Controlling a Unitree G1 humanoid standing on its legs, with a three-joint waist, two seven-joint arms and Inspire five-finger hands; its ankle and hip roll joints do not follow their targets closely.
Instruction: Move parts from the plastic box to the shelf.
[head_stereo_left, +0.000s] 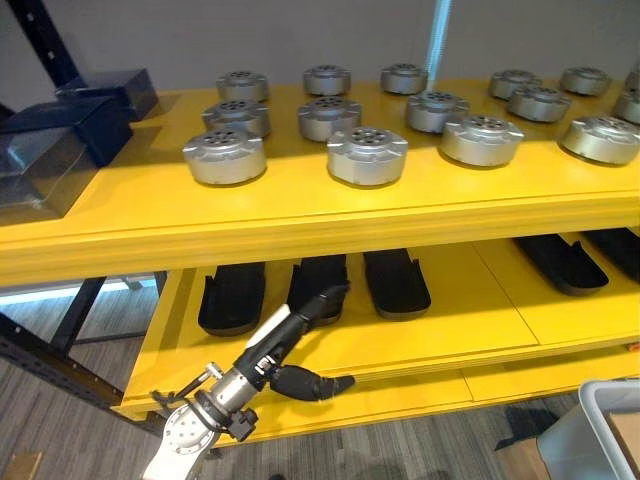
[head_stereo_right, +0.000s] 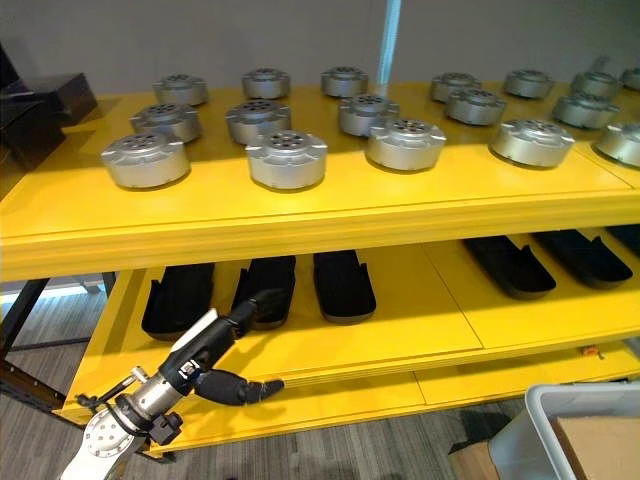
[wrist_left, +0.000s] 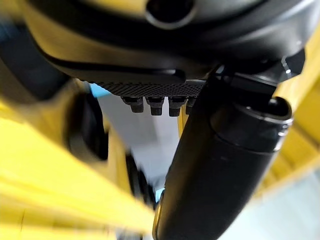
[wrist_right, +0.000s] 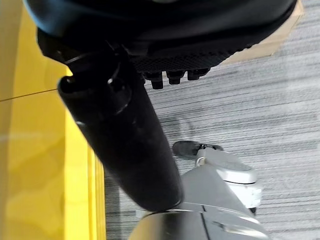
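Upper shelf: a yellow metal shelf board (head_stereo_left: 300, 205) carries silver-grey round metal parts (head_stereo_left: 367, 155) with holes in their tops, set in loose rows across its whole width; none is in a hand.

Upper shelf, robot's left end: three dark boxes (head_stereo_left: 95, 110) sit together at the edge, by the dark upright of the rack.

Lower shelf: a second yellow board (head_stereo_left: 470, 310) holds black plastic trays (head_stereo_left: 396, 283) lying flat, three side by side under the middle of the upper board and more at the robot's right (head_stereo_left: 560, 262); what, if anything, lies inside them cannot be told.

Left hand: the dark left hand (head_stereo_left: 300, 345) reaches from the lower left to the front of the lower shelf, fingers (head_stereo_left: 325, 300) stretched straight toward the middle tray of the three, thumb (head_stereo_left: 315, 384) spread out along the shelf's front lip; nothing is grasped. Whether the fingertips touch the tray cannot be told.

Right hand: the right hand (wrist_right: 125, 145) shows from its own wrist camera, hanging over grey carpet (wrist_right: 260, 110) beside a yellow shelf edge (wrist_right: 45, 165), its fingers straight and loose, holding nothing.

Plastic box: a pale grey plastic box (head_stereo_right: 545, 425) stands on the floor at the lower right, with a brown cardboard piece (head_stereo_right: 598, 445) inside; no metal part can be seen in it.
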